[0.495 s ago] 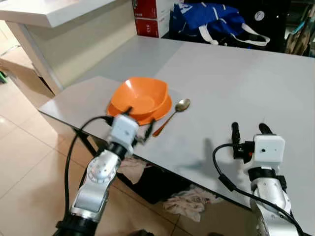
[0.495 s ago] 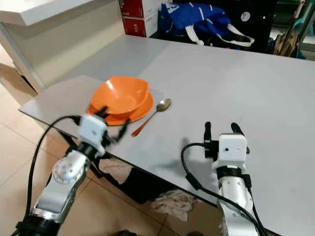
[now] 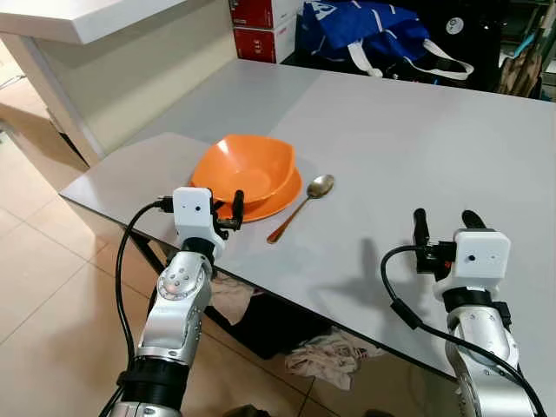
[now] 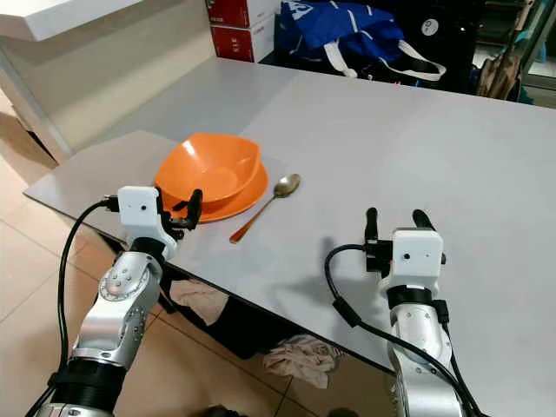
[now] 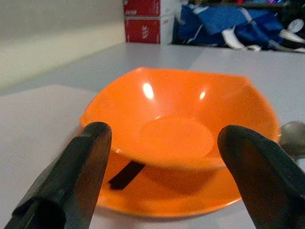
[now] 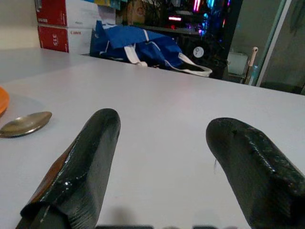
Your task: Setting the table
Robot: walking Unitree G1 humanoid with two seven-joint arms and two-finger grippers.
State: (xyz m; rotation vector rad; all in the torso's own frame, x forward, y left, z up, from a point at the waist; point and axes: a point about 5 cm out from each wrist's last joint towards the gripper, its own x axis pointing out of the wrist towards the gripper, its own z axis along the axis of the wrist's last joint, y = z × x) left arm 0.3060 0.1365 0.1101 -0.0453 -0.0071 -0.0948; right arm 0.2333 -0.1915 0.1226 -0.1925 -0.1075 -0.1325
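Roughly, by label:

Surroundings: blue bag (image 3: 369, 30) with white straps at upper centre of the head view, on the far edge of the grey table (image 3: 408, 148); two red-and-white boxes (image 3: 261, 26) just left of it; pale counter (image 3: 87, 22) in the upper left corner; crumpled cloths (image 3: 326, 356) on the tiled floor under the near table edge, bottom centre.

Obstructions: none between left gripper (image 3: 228, 208) and bowl; bare tabletop ahead of right gripper (image 3: 443, 222).

Bowl: one, orange (image 3: 248, 168), glossy plastic, squarish with rounded corners, resting on plate; left of centre in the head view.

Plate: one, orange (image 3: 282, 198), flat, round, under the bowl, near the table's near-left edge.

Spoon: one (image 3: 304, 204), metal with a coppery handle, lying just right of the plate, bowl end toward the far side.

Left gripper: fingers spread wide, level with the plate's near rim, straddling the bowl in the wrist view, holding nothing.

Right gripper: fingers apart, empty, over the table at lower right, well apart from the spoon.
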